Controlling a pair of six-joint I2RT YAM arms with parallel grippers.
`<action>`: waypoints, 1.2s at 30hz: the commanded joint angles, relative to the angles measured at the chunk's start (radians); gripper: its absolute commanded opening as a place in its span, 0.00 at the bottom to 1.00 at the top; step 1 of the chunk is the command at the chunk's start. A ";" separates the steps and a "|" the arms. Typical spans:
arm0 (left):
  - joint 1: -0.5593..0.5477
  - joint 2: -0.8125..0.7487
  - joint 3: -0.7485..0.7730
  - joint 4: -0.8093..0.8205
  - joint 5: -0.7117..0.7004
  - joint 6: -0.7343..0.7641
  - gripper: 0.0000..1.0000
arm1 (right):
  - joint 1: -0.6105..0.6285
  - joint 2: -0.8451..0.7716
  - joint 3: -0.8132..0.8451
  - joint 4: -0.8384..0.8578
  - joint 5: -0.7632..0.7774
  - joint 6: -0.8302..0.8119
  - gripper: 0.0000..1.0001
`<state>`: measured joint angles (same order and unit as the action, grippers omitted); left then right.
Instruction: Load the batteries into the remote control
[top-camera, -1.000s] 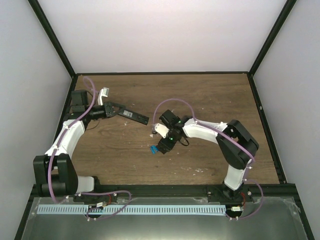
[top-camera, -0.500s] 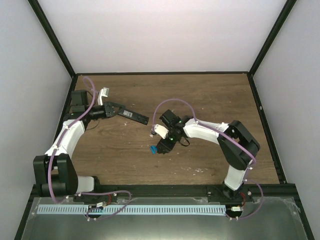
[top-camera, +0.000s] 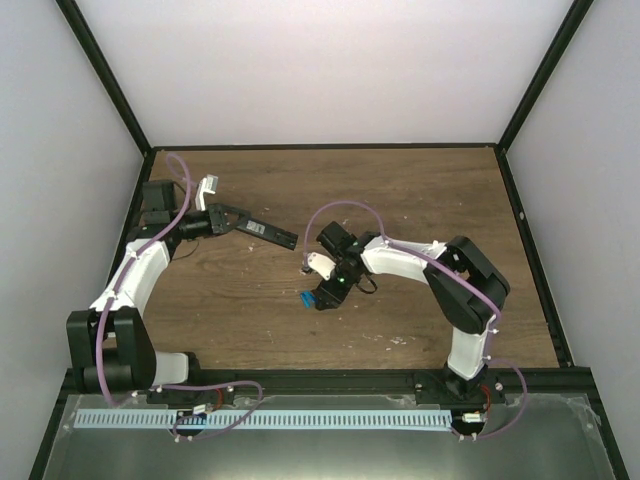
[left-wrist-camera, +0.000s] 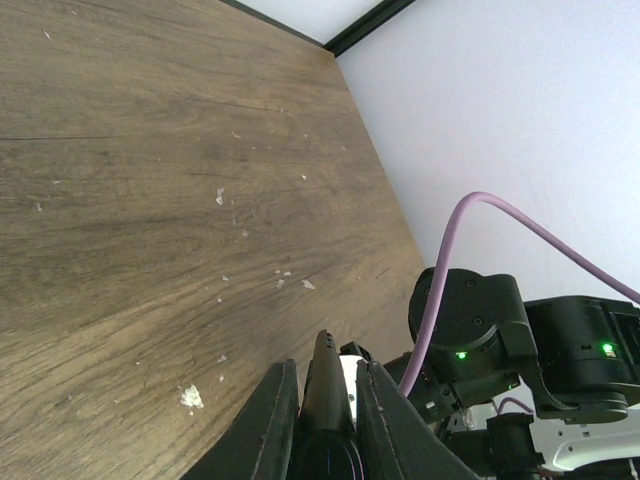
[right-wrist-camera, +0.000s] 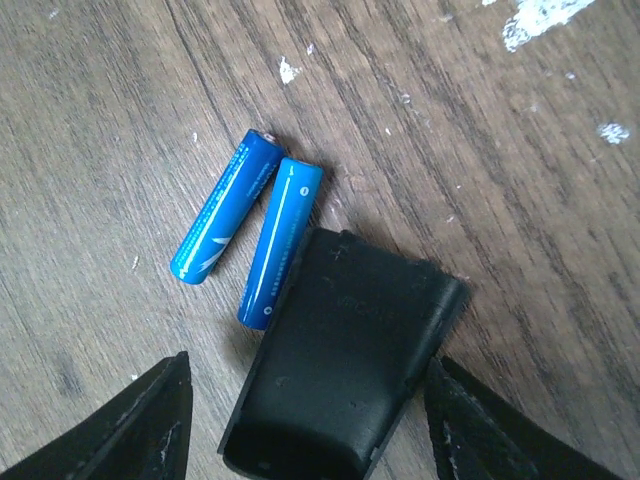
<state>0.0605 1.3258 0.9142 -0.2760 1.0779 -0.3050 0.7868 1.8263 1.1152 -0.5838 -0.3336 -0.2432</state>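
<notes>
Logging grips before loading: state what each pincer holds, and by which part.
Left pincer grips the remote control by one end. Right pincer hangs open above the black cover, holding nothing.

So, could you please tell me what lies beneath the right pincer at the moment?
Two blue batteries lie side by side on the wooden table, with the black cover piece close beside one of them. Whatever is under the cover is hidden.
</notes>
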 joint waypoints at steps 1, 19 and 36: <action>0.006 0.013 0.010 0.002 0.019 0.021 0.00 | -0.005 0.032 0.024 -0.018 0.011 0.001 0.55; 0.006 0.021 0.017 -0.007 0.017 0.022 0.00 | -0.007 0.011 0.010 -0.006 0.042 -0.006 0.50; 0.006 0.014 0.015 -0.003 0.029 0.018 0.00 | -0.119 -0.085 -0.011 0.014 -0.022 0.041 0.50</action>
<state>0.0612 1.3399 0.9142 -0.2832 1.0790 -0.3023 0.7086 1.7992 1.1080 -0.5781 -0.3225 -0.2199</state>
